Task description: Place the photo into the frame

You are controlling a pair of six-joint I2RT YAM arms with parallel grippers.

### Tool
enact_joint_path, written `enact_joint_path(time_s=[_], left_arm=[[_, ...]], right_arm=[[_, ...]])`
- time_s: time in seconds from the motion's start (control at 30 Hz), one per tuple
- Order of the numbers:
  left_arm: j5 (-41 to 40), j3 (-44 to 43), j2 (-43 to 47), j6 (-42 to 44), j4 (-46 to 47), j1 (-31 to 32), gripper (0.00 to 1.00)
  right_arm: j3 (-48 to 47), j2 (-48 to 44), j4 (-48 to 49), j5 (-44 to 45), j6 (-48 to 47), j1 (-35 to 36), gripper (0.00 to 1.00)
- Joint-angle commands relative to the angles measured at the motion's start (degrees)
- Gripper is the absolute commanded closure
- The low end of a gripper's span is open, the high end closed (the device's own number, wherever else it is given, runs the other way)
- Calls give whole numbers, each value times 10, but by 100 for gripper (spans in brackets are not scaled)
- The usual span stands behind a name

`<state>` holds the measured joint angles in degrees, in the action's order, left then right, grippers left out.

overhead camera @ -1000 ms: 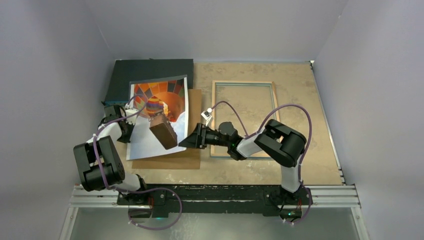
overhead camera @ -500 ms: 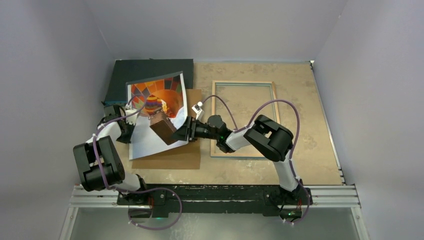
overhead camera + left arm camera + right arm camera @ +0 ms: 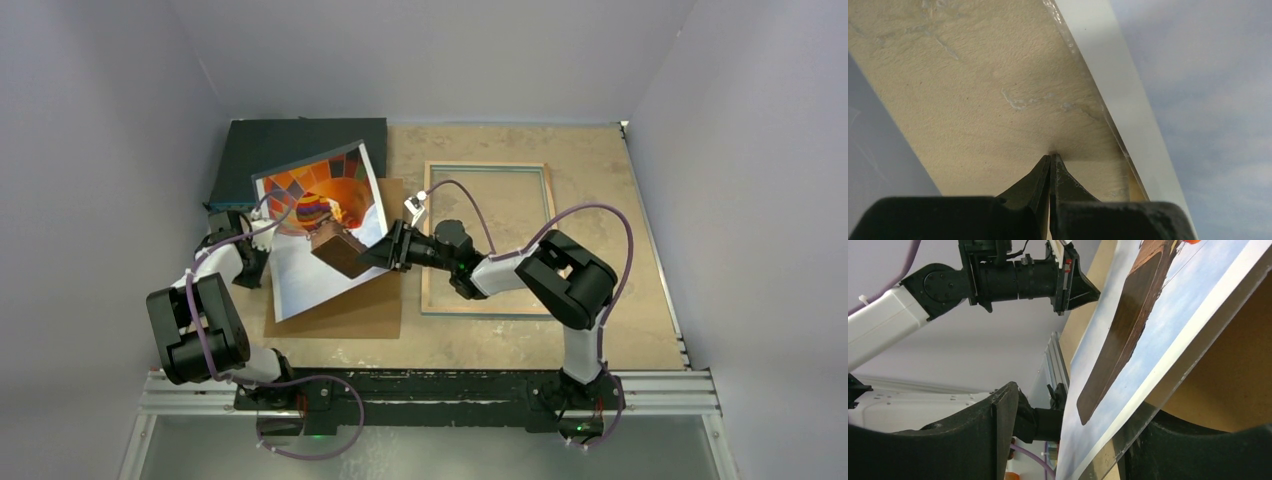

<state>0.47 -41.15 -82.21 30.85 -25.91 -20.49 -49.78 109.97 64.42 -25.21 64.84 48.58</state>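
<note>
The photo (image 3: 320, 200) of an orange hot-air balloon leans up from the left half of the table, its right edge raised and its left edge low. My right gripper (image 3: 372, 257) is at that raised edge. In the right wrist view the photo (image 3: 1113, 405) passes edge-on between the right gripper's (image 3: 1080, 400) jaws. It rests against one finger and stands apart from the other, so the gripper is open. My left gripper (image 3: 252, 268) is shut, its tips (image 3: 1050, 159) on the tabletop beside the photo's white border (image 3: 1128, 90). The frame (image 3: 487, 167) lies flat to the right.
A plain brown board (image 3: 350, 310) lies under the photo. A dark flat box (image 3: 290, 145) sits at the back left corner. Grey walls close in the table on three sides. My right forearm crosses the frame's near half.
My right gripper rose a little at the photo's right edge and shifted toward the back, and the photo turned. Its jaws have narrowed a little. The left gripper stayed put, shut.
</note>
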Motion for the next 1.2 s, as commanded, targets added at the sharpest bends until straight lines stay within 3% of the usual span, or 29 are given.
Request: enact_joint_path(time_s=[0.0, 0.2, 0.47, 0.77, 0.93, 1.03, 1.17], left_arm=[[-42, -8, 7, 3, 26, -1, 100], [-63, -15, 3, 4, 46, -8, 100], [-59, -27, -8, -5, 54, -19, 100], [-57, -35, -18, -7, 57, -22, 100], [14, -72, 3, -30, -5, -23, 100], [69, -104, 12, -39, -50, -23, 100], [75, -101, 10, -37, -54, -22, 100]], right_arm=[[2, -6, 29, -22, 16, -1, 34], [28, -23, 15, -37, 14, -18, 34], [41, -40, -67, -39, -36, -34, 24], [39, -48, -77, -56, -32, -53, 30], [5, -79, -203, -33, -102, -55, 29], [-5, -88, -225, -29, -112, -56, 29], [-10, -100, -236, -28, -118, -63, 31]])
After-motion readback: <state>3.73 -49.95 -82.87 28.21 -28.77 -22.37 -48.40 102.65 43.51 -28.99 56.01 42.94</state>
